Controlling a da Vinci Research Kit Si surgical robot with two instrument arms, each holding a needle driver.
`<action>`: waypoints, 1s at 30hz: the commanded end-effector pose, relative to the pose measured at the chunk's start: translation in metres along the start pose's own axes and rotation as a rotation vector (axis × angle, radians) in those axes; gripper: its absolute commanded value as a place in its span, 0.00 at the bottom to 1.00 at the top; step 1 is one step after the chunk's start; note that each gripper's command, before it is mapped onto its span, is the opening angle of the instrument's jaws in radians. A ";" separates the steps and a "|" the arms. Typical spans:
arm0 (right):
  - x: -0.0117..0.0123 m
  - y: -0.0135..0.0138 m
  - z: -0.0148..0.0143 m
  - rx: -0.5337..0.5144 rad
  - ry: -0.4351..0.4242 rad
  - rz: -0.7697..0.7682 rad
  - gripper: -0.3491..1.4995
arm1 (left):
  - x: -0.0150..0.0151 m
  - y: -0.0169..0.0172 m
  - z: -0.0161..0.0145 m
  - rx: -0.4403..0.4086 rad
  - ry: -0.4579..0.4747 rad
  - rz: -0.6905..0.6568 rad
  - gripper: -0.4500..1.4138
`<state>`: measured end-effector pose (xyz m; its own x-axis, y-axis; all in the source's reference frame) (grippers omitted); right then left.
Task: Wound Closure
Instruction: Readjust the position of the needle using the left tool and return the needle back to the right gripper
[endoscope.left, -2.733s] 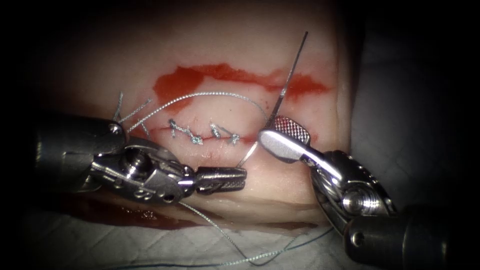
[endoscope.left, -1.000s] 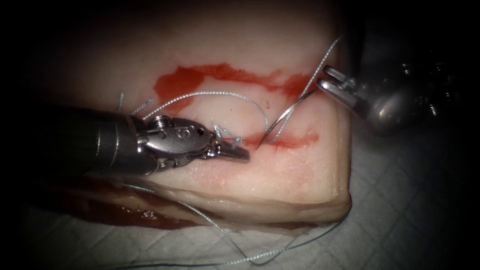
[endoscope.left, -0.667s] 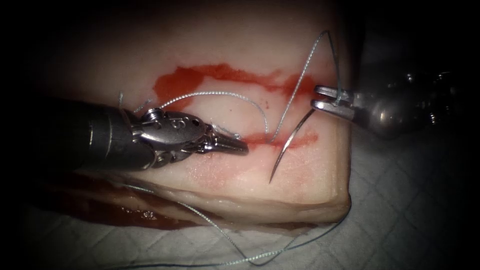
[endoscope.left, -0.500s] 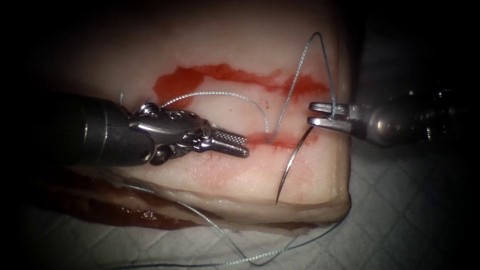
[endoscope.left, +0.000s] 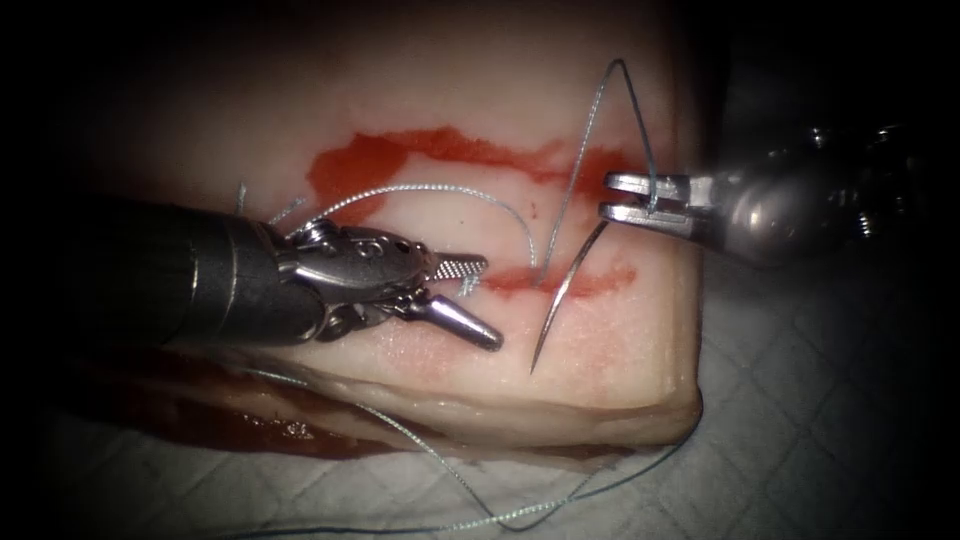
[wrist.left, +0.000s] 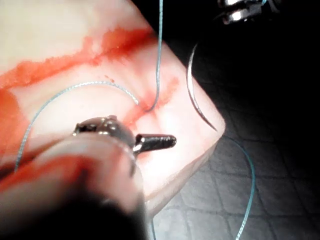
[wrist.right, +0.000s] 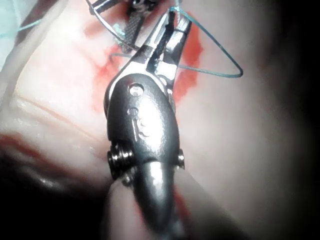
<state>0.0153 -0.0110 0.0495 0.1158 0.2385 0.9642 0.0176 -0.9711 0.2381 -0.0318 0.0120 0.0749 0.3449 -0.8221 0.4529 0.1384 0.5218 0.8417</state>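
Observation:
The tissue (endoscope.left: 600, 120) carries a horizontal cut (endoscope.left: 590, 282) with red fluid along it. My left tool (endoscope.left: 490, 303) lies over the stitched left part of the cut, jaws open and holding nothing. My right tool (endoscope.left: 606, 196) is shut on the curved needle (endoscope.left: 562, 290) near its thread end. The needle hangs free above the tissue at the cut's right end, tip pointing at the near edge. Thread (endoscope.left: 600, 110) rises from the cut in a peak and drops to the right jaws. The left wrist view shows the left tool (wrist.left: 160, 141), needle (wrist.left: 196, 95) and thread (wrist.left: 159, 50). The right wrist view shows the right tool (wrist.right: 172, 19).
A wider band of red fluid (endoscope.left: 420, 150) runs across the tissue behind the cut. Loose thread (endoscope.left: 520, 515) trails over the white cloth (endoscope.left: 800, 400) in front of and right of the tissue. Cut thread ends (endoscope.left: 242, 195) stick up by the left tool's shaft.
The left jaws have gone from shut to open. The right tool swung the needle from slanting over the cut to hanging tip-down, then shifted slightly left and up; the thread peak rose.

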 end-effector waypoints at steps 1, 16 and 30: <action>0.0002 -0.0009 0.0010 -0.015 0.010 -0.033 0.00 | -0.0002 0.0004 0.0005 0.008 0.008 -0.001 0.43; 0.0008 0.0002 0.0016 0.003 -0.025 0.207 0.00 | -0.0032 -0.0019 -0.0023 0.275 -0.021 -0.299 0.56; 0.0026 0.0030 0.0045 -0.017 -0.066 0.500 0.00 | -0.0023 -0.0051 -0.0005 0.425 -0.123 -0.689 0.71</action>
<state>0.0191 -0.0135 0.0518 0.1657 -0.2608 0.9511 -0.0640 -0.9652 -0.2535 -0.0325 0.0107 0.0691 0.2028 -0.9580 -0.2028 -0.0863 -0.2238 0.9708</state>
